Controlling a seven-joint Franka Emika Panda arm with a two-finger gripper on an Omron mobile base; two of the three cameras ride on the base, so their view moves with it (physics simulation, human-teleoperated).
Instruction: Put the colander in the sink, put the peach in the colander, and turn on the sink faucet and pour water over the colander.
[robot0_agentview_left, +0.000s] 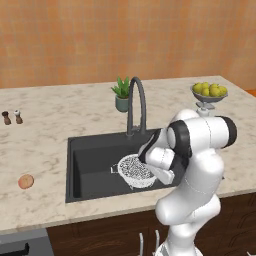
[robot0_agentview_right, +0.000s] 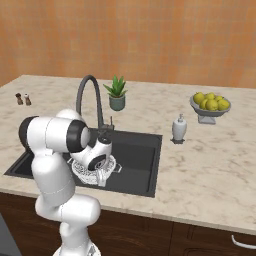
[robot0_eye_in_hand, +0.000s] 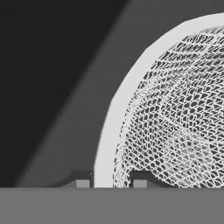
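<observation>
The white mesh colander (robot0_agentview_left: 132, 170) sits low inside the dark sink (robot0_agentview_left: 90, 150), toward its right front part. My gripper (robot0_eye_in_hand: 110, 181) reaches down into the basin, its two dark fingertips (robot0_eye_in_hand: 140, 181) straddling the colander's white rim (robot0_eye_in_hand: 105, 144), open around it. In the right base view the hand covers most of the colander (robot0_agentview_right: 85, 174). The peach (robot0_agentview_left: 26, 181) lies on the counter left of the sink, well apart from the arm. The dark gooseneck faucet (robot0_agentview_left: 137, 100) arches over the basin's back edge; no water shows.
A potted plant (robot0_agentview_left: 121, 95) stands behind the faucet. A grey pedestal bowl of yellow-green fruit (robot0_agentview_left: 209, 92) is at the back right, and a soap dispenser (robot0_agentview_right: 179, 128) stands right of the sink. Two small shakers (robot0_agentview_left: 12, 117) stand far left.
</observation>
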